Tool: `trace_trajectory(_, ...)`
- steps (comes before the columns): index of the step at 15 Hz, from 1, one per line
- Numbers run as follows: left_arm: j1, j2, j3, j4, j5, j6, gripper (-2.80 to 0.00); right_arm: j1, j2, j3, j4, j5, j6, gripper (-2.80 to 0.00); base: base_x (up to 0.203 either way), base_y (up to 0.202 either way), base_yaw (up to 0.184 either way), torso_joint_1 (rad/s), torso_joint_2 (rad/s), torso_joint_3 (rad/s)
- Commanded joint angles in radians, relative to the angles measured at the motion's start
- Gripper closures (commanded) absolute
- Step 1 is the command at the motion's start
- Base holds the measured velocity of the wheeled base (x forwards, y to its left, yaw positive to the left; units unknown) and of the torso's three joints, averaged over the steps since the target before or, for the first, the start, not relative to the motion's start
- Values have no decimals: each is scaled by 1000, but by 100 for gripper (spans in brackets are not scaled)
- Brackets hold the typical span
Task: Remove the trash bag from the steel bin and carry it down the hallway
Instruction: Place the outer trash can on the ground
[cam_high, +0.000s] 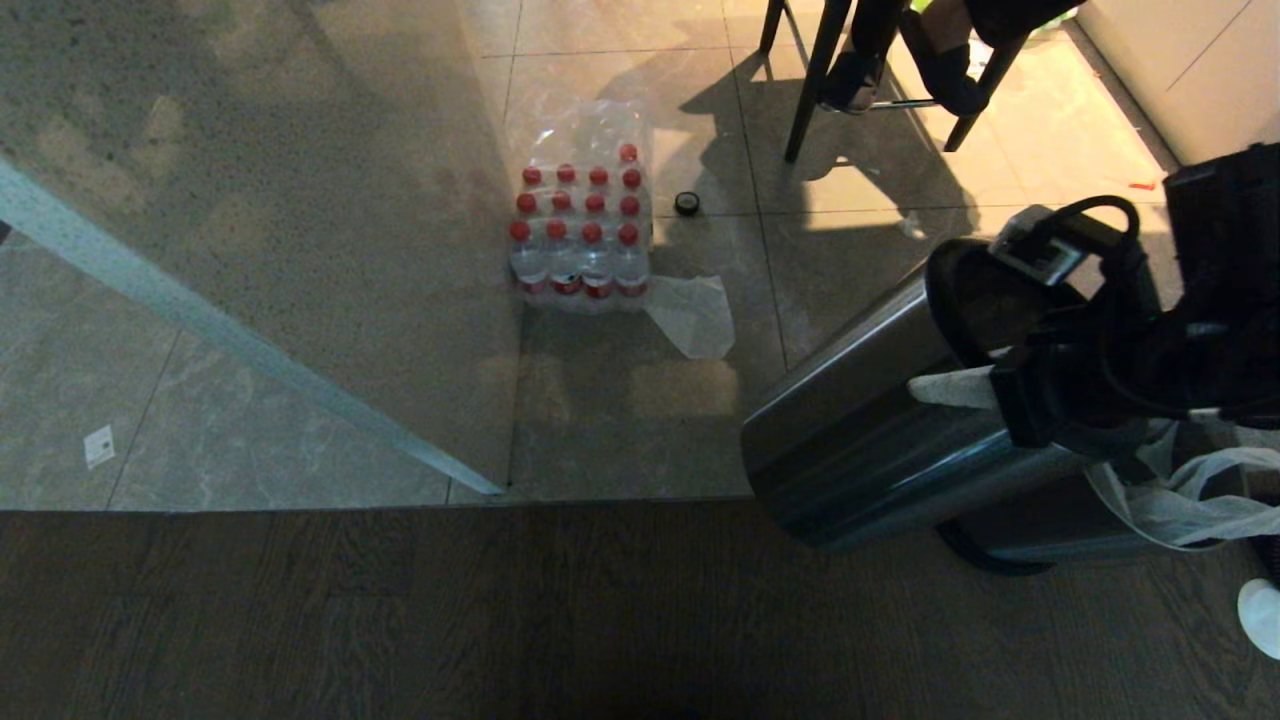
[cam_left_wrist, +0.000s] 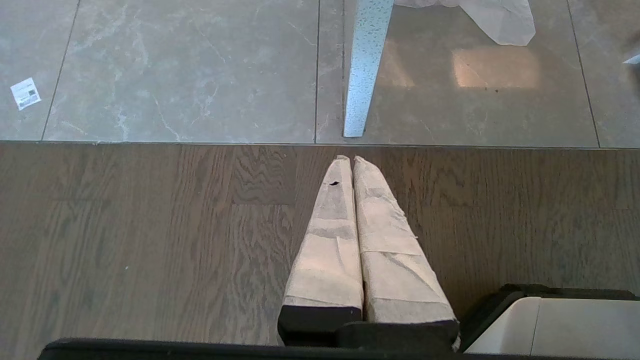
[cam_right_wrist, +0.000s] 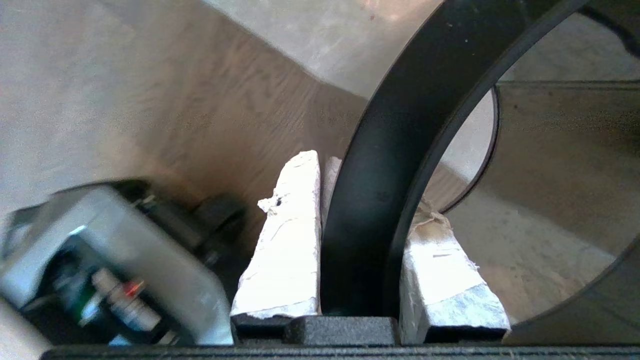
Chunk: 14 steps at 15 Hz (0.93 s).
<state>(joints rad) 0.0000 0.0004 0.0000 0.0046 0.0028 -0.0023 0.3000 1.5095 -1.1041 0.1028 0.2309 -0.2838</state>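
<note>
Right tool (cam_right_wrist: 365, 240) clamped on black rim (cam_right_wrist: 400, 150) of bin (cam_high: 880, 420), tilting it, probably to free bag (cam_high: 1190, 500) hanging below tool. Left tool (cam_left_wrist: 352, 165) together, parked over floor.

Brushed steel bin (cam_high: 860, 420) with a satin sheen, matt black plastic rim ring (cam_right_wrist: 395, 165), thin filmy white trash bag (cam_high: 1190, 500), glossy marbled floor tiles (cam_high: 300, 200), matt grained wood flooring (cam_high: 400, 610), cloth-wrapped left gripper (cam_left_wrist: 351, 162) fingers (cam_left_wrist: 330, 240), clear shiny bottle wrap (cam_high: 585, 200)

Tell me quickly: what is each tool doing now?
Left tool: shut, holding nothing, over the wood floor.
Right tool: shut on the black ring of the bin.
</note>
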Motion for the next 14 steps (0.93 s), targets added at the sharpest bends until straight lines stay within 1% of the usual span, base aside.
trace_trajectory(1, 0, 0, 0, 0, 0, -1, 0, 32, 155, 5, -89, -24, -2, 0, 0, 0, 0, 0, 0, 0)
trace_trajectory(3, 0, 0, 0, 0, 0, -1, 0, 35, 245, 14, -232, -32, -16, 0, 0, 0, 0, 0, 0, 0)
trace_trajectory(5, 0, 0, 0, -1, 0, -1, 0, 35, 333, 14, -318, -34, -68, 0, 0, 0, 0, 0, 0, 0)
trace_trajectory(8, 0, 0, 0, 0, 0, -1, 0, 34, 418, -29, -358, -35, -102, 0, 0, 0, 0, 0, 0, 0)
trace_trajectory(10, 0, 0, 0, 0, 0, -1, 0, 33, 459, -50, -428, -37, -107, 0, 0, 0, 0, 0, 0, 0)
trace_trajectory(14, 0, 0, 0, 0, 0, -1, 0, 33, 504, -100, -464, -38, -130, 0, 0, 0, 0, 0, 0, 0)
